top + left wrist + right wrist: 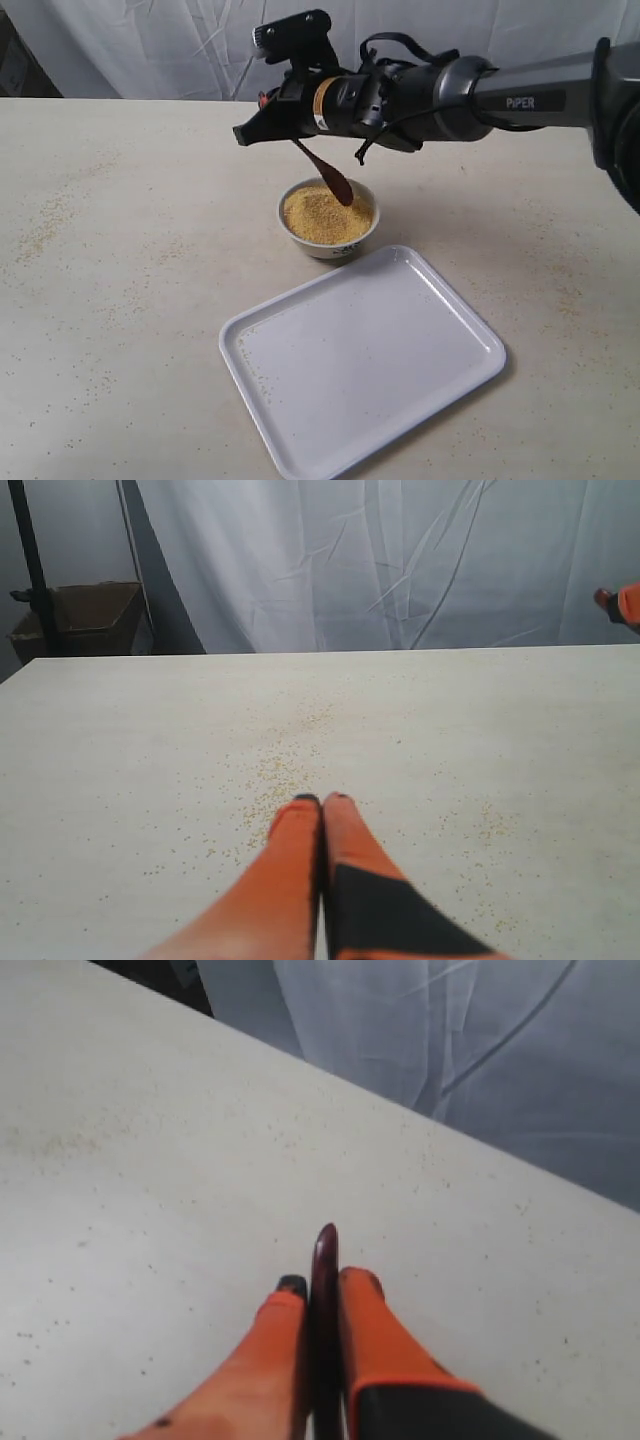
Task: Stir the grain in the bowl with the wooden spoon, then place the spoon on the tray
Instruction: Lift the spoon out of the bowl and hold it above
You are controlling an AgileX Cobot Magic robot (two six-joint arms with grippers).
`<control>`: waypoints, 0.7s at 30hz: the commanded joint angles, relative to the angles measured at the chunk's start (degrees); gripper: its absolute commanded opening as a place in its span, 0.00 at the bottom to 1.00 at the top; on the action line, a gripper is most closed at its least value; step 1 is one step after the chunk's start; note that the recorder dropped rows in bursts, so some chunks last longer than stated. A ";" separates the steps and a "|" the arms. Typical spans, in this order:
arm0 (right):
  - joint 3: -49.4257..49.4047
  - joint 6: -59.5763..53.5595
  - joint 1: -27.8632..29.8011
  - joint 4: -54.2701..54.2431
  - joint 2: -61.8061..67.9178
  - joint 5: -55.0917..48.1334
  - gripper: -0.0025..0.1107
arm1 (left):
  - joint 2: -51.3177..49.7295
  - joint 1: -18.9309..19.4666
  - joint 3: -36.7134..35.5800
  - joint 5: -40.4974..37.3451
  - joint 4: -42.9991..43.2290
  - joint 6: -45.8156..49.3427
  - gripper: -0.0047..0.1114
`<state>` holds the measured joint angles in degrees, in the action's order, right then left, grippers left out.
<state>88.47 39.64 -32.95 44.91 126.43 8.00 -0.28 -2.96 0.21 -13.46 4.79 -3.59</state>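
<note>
The white bowl [331,249] stands mid-table, filled with yellow grain [322,216]. My right gripper [255,128] reaches across above it, shut on the slim handle of the dark wooden spoon [325,172]. The spoon slants down and its oval end hangs in the air above the grain. The right wrist view shows the handle [325,1260] clamped between the orange fingers of that gripper [326,1282], poking past the tips. The white tray [400,340] lies just in front of the bowl with nothing on it. My left gripper [322,800] is shut on nothing, well above the table.
Loose grains [275,775] are scattered over the beige tabletop, thickest on its left part. A white curtain hangs behind the table. A brown box [95,615] sits beyond the table's far left corner. The left arm is outside the exterior view.
</note>
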 commanded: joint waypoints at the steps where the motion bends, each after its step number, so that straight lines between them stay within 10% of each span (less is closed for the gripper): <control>1: -0.19 1.23 0.07 -0.93 3.97 0.49 0.05 | 0.28 0.04 -0.21 0.21 0.14 -0.19 0.04; 21: -0.19 1.16 -0.72 -4.55 -9.13 -16.47 0.05 | 0.28 0.04 -0.21 0.21 0.14 -0.19 0.04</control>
<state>88.37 40.88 -33.85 41.77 120.90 -0.75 -0.28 -2.96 0.21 -13.46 4.79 -3.59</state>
